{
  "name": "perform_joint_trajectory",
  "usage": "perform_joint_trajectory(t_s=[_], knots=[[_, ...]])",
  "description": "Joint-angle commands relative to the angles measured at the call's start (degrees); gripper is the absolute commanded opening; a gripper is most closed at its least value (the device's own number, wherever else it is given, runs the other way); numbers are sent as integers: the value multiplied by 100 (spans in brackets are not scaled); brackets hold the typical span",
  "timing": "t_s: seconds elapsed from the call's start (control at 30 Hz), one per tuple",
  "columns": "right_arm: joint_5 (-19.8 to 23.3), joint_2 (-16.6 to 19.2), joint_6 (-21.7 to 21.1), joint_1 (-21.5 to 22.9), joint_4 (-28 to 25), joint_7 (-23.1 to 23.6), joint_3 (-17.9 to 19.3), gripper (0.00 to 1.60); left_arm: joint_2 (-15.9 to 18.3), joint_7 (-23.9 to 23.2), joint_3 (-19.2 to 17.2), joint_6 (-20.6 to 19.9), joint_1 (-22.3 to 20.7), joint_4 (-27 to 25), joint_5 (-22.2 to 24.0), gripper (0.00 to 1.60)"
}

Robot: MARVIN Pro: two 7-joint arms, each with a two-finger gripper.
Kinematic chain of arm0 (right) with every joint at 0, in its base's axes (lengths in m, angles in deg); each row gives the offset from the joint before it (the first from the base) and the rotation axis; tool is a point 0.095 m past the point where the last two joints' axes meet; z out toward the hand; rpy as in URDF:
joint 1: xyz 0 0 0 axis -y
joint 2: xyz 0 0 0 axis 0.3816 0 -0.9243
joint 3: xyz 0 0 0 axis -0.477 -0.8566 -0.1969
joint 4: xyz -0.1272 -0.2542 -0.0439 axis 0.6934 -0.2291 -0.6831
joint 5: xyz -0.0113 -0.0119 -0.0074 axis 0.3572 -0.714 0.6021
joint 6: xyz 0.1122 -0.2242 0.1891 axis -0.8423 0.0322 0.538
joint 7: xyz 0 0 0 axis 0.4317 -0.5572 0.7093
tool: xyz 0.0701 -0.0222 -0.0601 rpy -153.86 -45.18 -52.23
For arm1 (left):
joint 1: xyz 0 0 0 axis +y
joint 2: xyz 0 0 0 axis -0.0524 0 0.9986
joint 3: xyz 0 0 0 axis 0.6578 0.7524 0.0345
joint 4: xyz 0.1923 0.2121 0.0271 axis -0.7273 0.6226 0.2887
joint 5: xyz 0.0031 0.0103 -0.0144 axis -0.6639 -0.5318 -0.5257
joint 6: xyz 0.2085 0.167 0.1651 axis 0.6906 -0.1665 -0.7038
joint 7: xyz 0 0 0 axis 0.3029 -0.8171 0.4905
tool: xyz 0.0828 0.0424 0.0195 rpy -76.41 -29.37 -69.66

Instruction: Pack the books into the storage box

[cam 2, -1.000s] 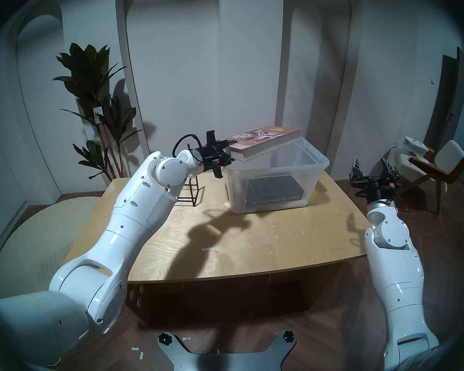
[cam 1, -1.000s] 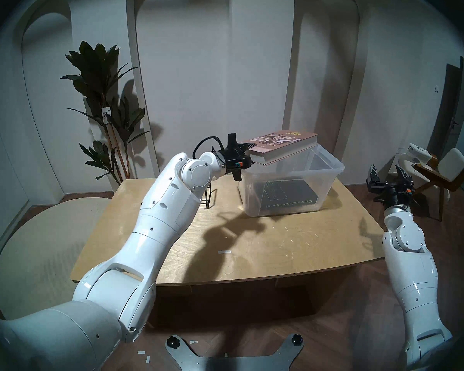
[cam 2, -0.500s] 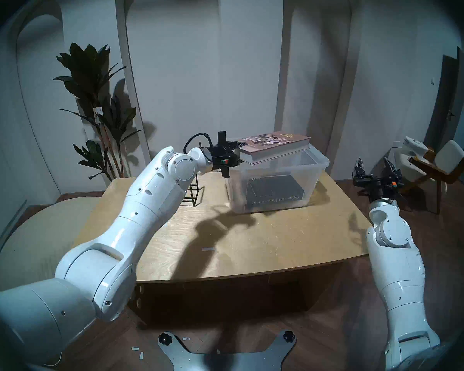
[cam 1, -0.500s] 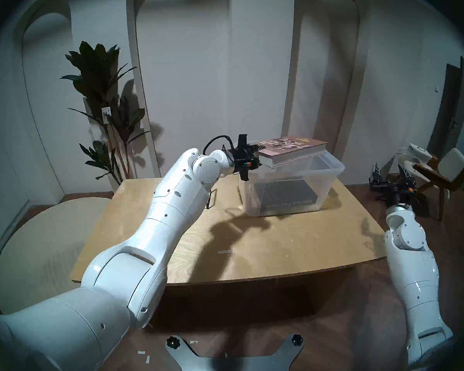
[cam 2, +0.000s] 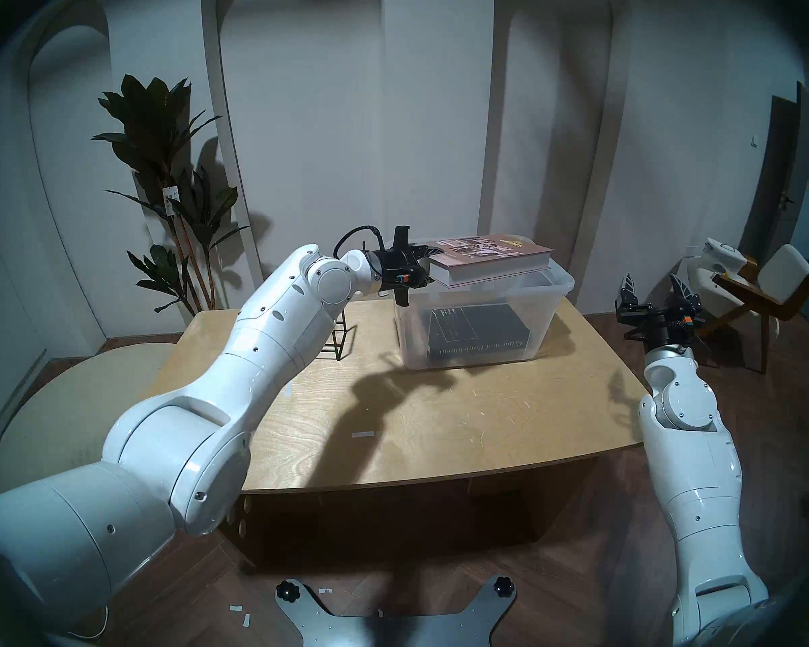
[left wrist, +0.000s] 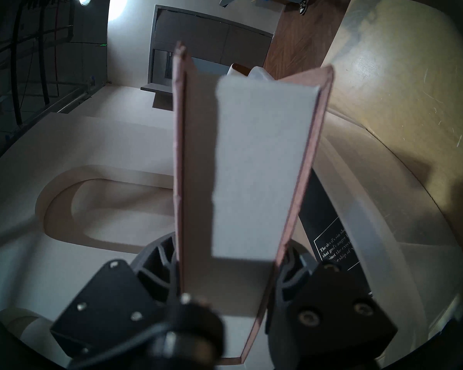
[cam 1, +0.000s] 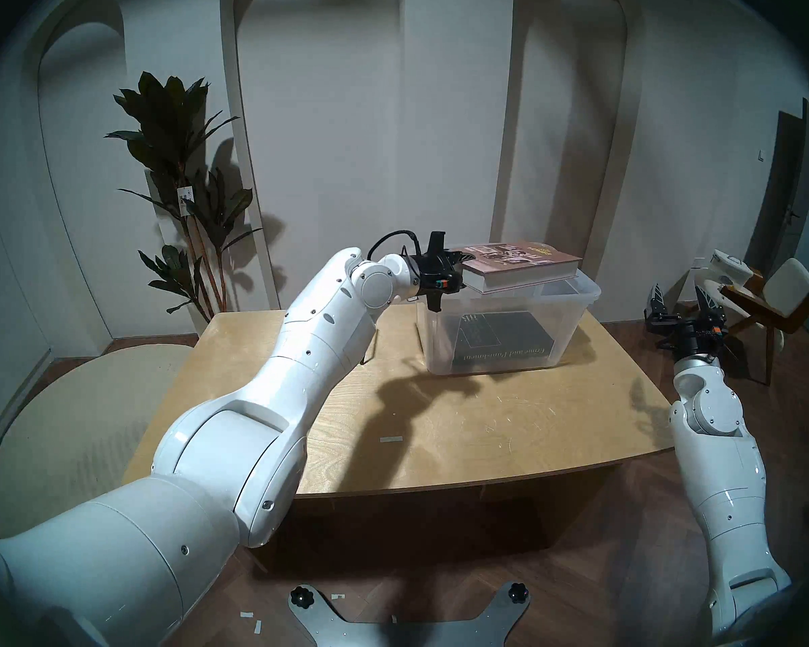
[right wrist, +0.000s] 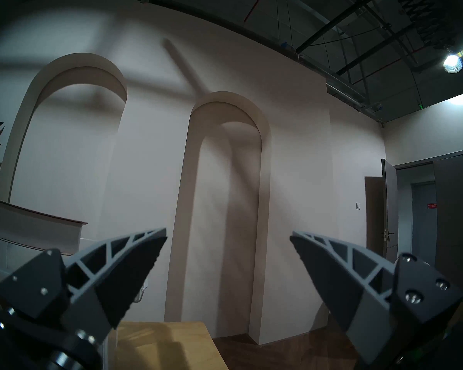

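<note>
Books are the things of this task, and both are showing in the head views. The reddish-brown book [cam 1: 521, 264] is lying flat in the air over the open top of the storage box [cam 1: 575, 305], with its picture cover facing up and its white page edges facing the camera. The left gripper [cam 1: 458, 277] is clamping this book at its left end; in the left wrist view the two fingers [left wrist: 155, 257] are pressing on the two covers from outside, and the white page block is standing between them. Whether the far end of the book is touching the box rim cannot be told.

The black book [cam 1: 503, 340] lettered "Crime and Punishment" is lying flat on the bottom of the box, seen through the clear wall.

The box is standing on the far right part of the wooden table [cam 1: 440, 445]. A black wire rack [cam 2: 339, 340] is standing on the table to the left of the box, partly hidden behind the left arm.

The right gripper [cam 1: 683, 300] is hanging beside the right edge of the table, well apart from the box, with its fingers [right wrist: 134, 262] spread wide and nothing between them.
</note>
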Motion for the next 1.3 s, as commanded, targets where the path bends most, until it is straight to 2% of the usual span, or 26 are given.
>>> perform_joint_trajectory(t_s=[0.0, 0.1, 0.13, 0.17, 0.33, 0.47, 0.6, 0.7, 0.83, 0.87, 0.93, 1.13, 1.27], knots=[[-17, 52, 8, 76, -92, 25, -7, 160, -171, 170, -62, 193, -612, 272, -67, 0], [-18, 54, 8, 78, -90, 26, -8, 160, -169, 241, -86, 237, -753, 487, -135, 0], [-18, 55, 7, 79, -90, 28, -9, 160, -157, 229, -124, 239, -776, 522, -139, 56], [-19, 56, 7, 79, -90, 31, -9, 160, -131, 228, -112, 270, -865, 610, -187, 160], [-20, 61, 2, 81, -95, 43, -9, 160, 286, 83, 57, 728, -1085, 541, -512, 160], [-19, 60, 5, 82, -89, 48, -8, 160, 717, -39, 112, 862, -1089, 156, -771, 160], [-18, 59, 8, 85, -82, 54, -7, 160, 971, -164, -51, 878, -980, -166, -1065, 160], [-17, 58, 10, 86, -77, 59, -6, 160, 1178, -152, -240, 886, -891, -411, -1094, 160], [-17, 57, 12, 89, -71, 66, -5, 160, 1415, -20, -600, 685, -700, -683, -896, 160], [-16, 57, 13, 89, -67, 67, -5, 160, 1368, 7, -825, 520, -581, -731, -715, 160], [-16, 56, 14, 91, -62, 71, -5, 160, 1392, 29, -1040, 364, -426, -851, -624, 160], [-15, 56, 15, 95, -55, 80, -4, 160, 1590, 117, -1501, -106, 101, -1228, -360, 160], [23, 47, -25, 143, -83, 61, 17, 160, 1598, 179, -1867, -429, 528, -1583, -138, 160]])
